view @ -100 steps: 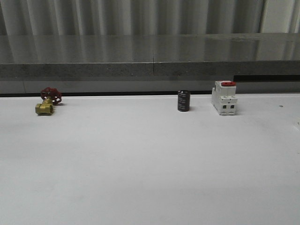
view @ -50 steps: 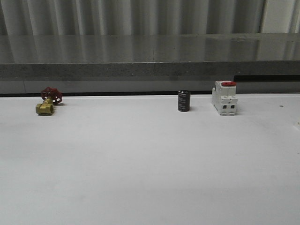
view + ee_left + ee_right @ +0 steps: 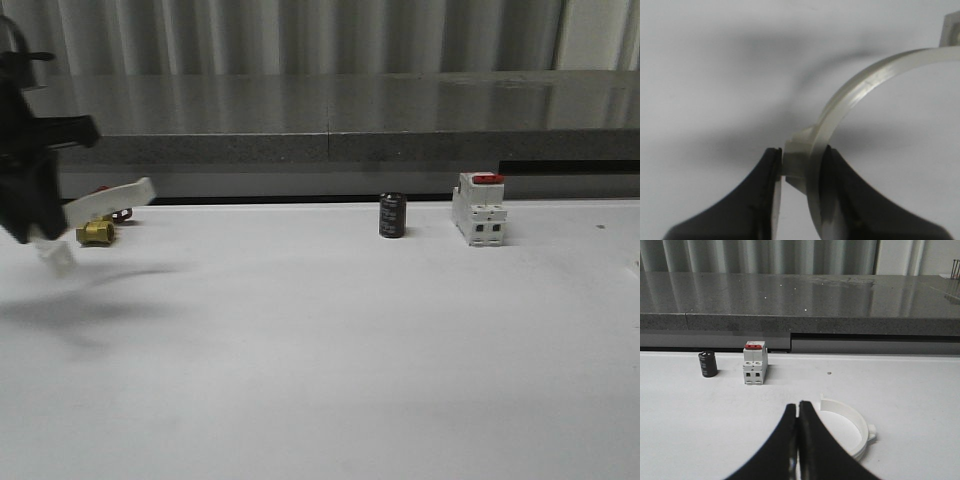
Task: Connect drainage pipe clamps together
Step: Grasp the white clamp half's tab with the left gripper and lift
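Clamped between the left jaws (image 3: 799,172) is 1 half-ring (image 3: 860,90) of the drainage pipe clamps, pinched at a thick nub on its outer wall so the white arc curves away from the fingers to a small end tab. From the front, this left arm carries the piece in the air above the desk (image 3: 350,350), at the far left, with the free end slanting upward in front of a brass valve (image 3: 95,232) with a red handwheel.

Right jaws (image 3: 798,440) are pressed together on nothing and sit well above the desk. Just beyond their tips lies the second half-ring (image 3: 852,427), flat on the surface with its open side toward the arm and a tab sticking out on its outer edge. Farther back stand a black cylinder (image 3: 707,364) and a white switch with a red top (image 3: 754,362), both well apart from the work.

To do this step well, the right jaws should part and take the lying half by its outer wall, leaving both end tabs free. Then the 2 arcs need to meet tab to tab in the same plane, brought together slowly, since the held piece looks tilted and may twist about the nub.
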### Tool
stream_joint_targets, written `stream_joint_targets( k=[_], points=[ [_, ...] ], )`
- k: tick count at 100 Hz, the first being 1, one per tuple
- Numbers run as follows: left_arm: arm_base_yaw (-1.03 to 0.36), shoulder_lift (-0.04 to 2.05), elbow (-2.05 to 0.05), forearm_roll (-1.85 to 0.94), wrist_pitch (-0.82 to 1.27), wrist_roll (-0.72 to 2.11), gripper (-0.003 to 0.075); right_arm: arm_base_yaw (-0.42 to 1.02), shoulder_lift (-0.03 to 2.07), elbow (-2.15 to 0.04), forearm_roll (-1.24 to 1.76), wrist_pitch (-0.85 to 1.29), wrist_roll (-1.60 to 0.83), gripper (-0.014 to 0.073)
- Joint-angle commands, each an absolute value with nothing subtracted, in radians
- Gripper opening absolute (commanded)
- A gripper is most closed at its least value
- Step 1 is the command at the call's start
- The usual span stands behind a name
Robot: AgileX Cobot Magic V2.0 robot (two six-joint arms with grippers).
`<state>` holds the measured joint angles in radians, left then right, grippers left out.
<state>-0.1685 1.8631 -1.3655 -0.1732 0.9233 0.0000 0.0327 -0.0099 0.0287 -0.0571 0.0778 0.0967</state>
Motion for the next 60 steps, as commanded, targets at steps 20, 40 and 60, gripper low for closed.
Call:
stream_joint_targets(
  k=[20,40,60],
  points=[
    [-0.421,1.844,-1.393,-0.167,0.758,-0.197,-0.0020,0.028,-0.029,0.011,-0.056,-0.011,0.091,-0.0067],
    [-0.458,1.903,-1.393,-0.135,0.752,-0.288,-0.0020,0.028,-0.029,0.011,-0.056,-0.011,0.091,-0.0067],
    [-0.460,1.943,-1.393,-0.122,0.733,-0.344,-0.0020,0.028,-0.029,0.011,-0.056,-0.011,0.091,-0.0067]
  ],
)
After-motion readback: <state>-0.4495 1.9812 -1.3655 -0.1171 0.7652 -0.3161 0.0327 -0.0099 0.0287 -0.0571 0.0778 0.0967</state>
